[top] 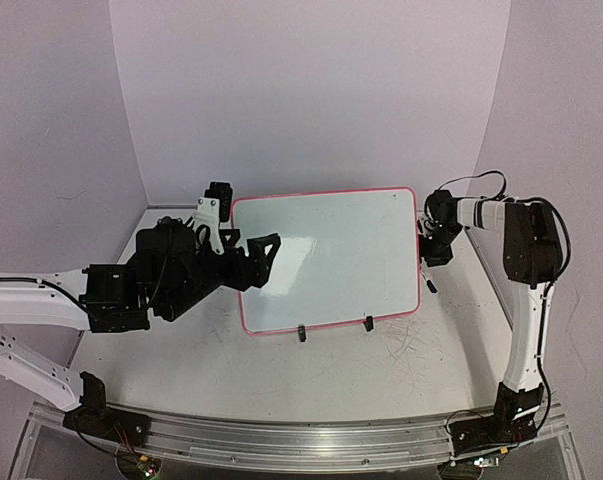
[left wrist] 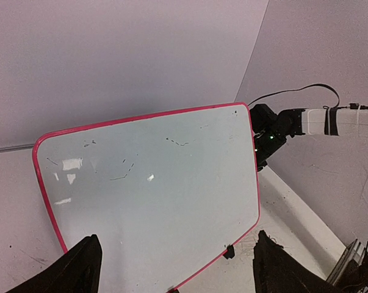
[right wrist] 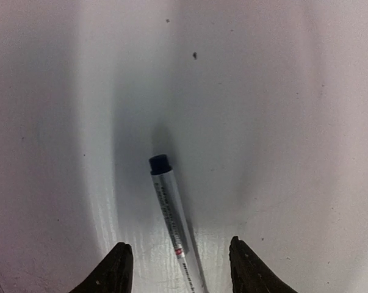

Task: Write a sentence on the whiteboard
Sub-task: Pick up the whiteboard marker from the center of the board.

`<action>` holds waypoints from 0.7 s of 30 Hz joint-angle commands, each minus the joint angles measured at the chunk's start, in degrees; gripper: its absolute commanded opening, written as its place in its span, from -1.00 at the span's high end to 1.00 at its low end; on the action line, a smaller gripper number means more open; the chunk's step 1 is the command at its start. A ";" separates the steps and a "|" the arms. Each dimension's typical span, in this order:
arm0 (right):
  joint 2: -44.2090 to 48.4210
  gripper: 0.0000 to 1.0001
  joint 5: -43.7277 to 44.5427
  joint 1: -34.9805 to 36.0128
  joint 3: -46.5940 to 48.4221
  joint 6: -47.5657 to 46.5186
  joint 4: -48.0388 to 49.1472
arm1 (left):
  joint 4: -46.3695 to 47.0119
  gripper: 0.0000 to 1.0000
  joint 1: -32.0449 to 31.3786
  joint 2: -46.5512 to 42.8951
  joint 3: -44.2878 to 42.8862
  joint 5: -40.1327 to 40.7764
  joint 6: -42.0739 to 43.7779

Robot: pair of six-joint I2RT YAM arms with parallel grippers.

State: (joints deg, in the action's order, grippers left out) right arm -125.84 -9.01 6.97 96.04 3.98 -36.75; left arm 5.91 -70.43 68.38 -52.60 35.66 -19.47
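The rectangular glossy whiteboard with a thin pink-red frame (top: 331, 255) stands tilted back on two small black clip feet (top: 302, 333) at the middle of the scuffed white tabletop (top: 381, 370), its face carrying only a few faint grey marks (left wrist: 122, 176). The left gripper (top: 262, 260) hangs at the board's left edge facing its surface, jaws spread wide and holding nothing. The right gripper (top: 437, 258) points down just beside the board's right edge, its black fingers (right wrist: 116, 268) apart on either side of a silver-barrelled marker with a dark blue cap (right wrist: 168, 207) lying flat on the tabletop, ungripped.
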 commanded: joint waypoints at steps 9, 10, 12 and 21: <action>-4.04 0.30 6.25 1.28 2.83 -1.07 -1.35 | 0.25 -0.75 0.23 -1.94 -0.65 -0.36 0.23; -4.06 0.33 6.75 1.26 2.63 -1.13 -1.24 | 0.24 -0.75 0.25 -2.00 -0.61 -0.36 0.23; -4.08 0.47 7.48 1.29 2.36 -1.10 -0.96 | 0.24 -0.75 0.26 -2.02 -0.66 -0.50 0.21; 3.50 0.99 10.60 1.22 -5.18 0.75 7.46 | -0.93 -0.78 0.27 0.01 -2.90 -2.23 0.40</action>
State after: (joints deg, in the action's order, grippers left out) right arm -127.54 -0.63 8.40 95.32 3.65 -34.36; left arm 5.77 -70.43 68.12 -52.60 34.73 -19.46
